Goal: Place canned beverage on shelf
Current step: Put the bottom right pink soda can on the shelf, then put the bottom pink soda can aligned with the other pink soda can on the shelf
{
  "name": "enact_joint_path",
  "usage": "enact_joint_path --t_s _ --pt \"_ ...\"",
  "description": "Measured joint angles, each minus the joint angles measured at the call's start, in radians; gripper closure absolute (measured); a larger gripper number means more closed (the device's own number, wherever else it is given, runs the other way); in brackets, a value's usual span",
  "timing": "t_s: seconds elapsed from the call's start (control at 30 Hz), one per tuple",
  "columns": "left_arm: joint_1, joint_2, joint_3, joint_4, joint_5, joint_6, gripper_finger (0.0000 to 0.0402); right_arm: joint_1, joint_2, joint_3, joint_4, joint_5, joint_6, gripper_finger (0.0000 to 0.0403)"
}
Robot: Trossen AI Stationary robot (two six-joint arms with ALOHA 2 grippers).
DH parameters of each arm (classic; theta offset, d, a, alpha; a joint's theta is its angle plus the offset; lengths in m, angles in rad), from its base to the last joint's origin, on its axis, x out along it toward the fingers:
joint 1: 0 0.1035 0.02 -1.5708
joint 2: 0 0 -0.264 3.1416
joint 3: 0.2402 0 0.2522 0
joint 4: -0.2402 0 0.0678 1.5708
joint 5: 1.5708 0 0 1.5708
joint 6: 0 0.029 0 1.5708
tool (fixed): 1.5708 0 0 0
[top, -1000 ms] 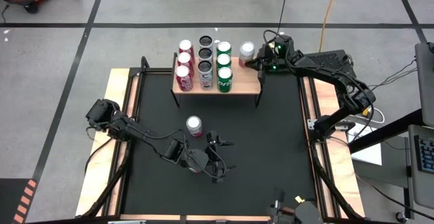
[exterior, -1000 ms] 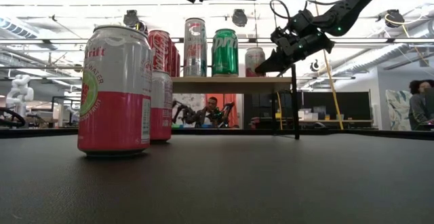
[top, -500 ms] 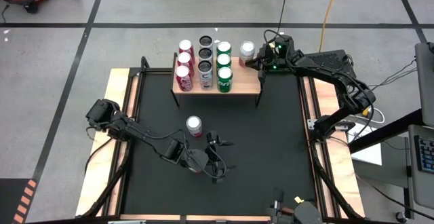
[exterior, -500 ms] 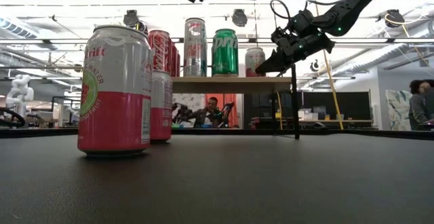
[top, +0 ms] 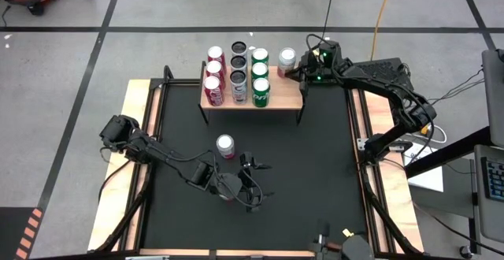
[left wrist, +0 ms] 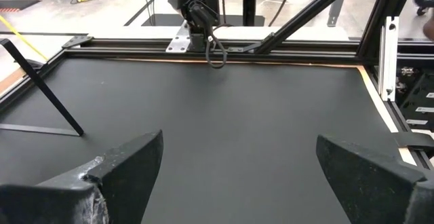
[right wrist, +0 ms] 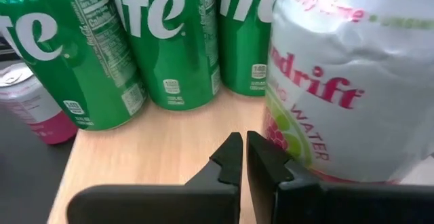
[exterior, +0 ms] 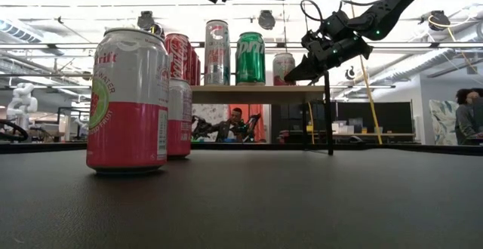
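- left gripper (top: 253, 183) low over the counter (top: 315, 173), fingers spread, grasping nothing
- a can (top: 226, 145) stands on the counter just beside it
- shelf (top: 276, 98) holds rows of cans
- right gripper (top: 297, 71), fingers clenched, empty, beside the shelf's end can (top: 287, 57)

Left arm lies low and stretched out from the left edge toward the middle; left gripper (top: 253, 183) has its fingers (left wrist: 129, 166) spread wide with nothing between them. Right arm is raised, elbow bent at the right edge, forearm reaching to the far right corner; right gripper (top: 298, 70) has its fingertips (right wrist: 234, 149) pressed together, tips angled slightly down in the low view. Whether the right tips touch anything can't be confirmed from these angles.
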Motion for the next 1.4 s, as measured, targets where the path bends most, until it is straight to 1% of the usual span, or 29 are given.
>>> enact_joint_path --t_s 0.17,0.27,0.37,0.53,0.67,0.87,0.93,1.0,1.03,1.13,1.2,1.27,1.4 --pt "0.0 0.0 0.0 -0.004 0.0 0.0 0.0013 0.038 -0.049 0.0 -0.044 0.002 0.015 0.0403" --pt "0.0 0.0 0.0 -0.008 0.0 0.0 0.0013 0.073 -0.11 0.0 -0.117 0.008 0.026 0.0403" --pt "0.0 0.0 0.0 -0.008 0.0 0.001 0.0013 0.132 -0.2 0.0 -0.195 0.066 0.042 0.0403" --pt "0.0 0.0 0.0 -0.004 -0.01 0.043 0.0013 0.289 -0.353 0.0 -0.29 0.211 0.094 0.0403" --pt "0.002 -0.001 0.0 0.032 -0.076 0.077 0.0013 0.437 -0.454 0.0 -0.311 0.307 0.163 0.0403" --pt "-0.013 -0.001 0.001 0.004 -0.081 0.016 0.0013 0.662 -0.532 -0.017 -0.395 0.437 0.195 0.0403" --pt "-0.031 -0.013 0.001 -0.034 -0.081 -0.012 0.0013 0.732 -0.545 -0.06 -0.381 0.455 0.218 0.0403" --pt "-0.047 -0.035 0.004 -0.082 -0.082 -0.056 0.0013 0.799 -0.546 -0.111 -0.33 0.458 0.251 0.0403" --pt "-0.056 -0.046 0.011 -0.121 -0.087 -0.086 0.0013 0.832 -0.545 -0.135 -0.307 0.478 0.269 0.0403" --pt "-0.089 -0.079 0.029 -0.26 -0.116 -0.174 0.0013 0.932 -0.538 -0.203 -0.23 0.599 0.3 0.0403" --pt "-0.108 -0.096 0.039 -0.334 -0.114 -0.229 0.0013 0.992 -0.523 -0.239 -0.185 0.652 0.309 0.0403" --pt "-0.129 -0.116 0.039 -0.404 -0.084 -0.283 0.0013 1.046 -0.497 -0.266 -0.13 0.658 0.323 0.0403" --pt "-0.163 -0.129 0.039 -0.521 0.038 -0.369 0.0013 1.136 -0.431 -0.285 -0.035 0.658 0.343 0.0403"
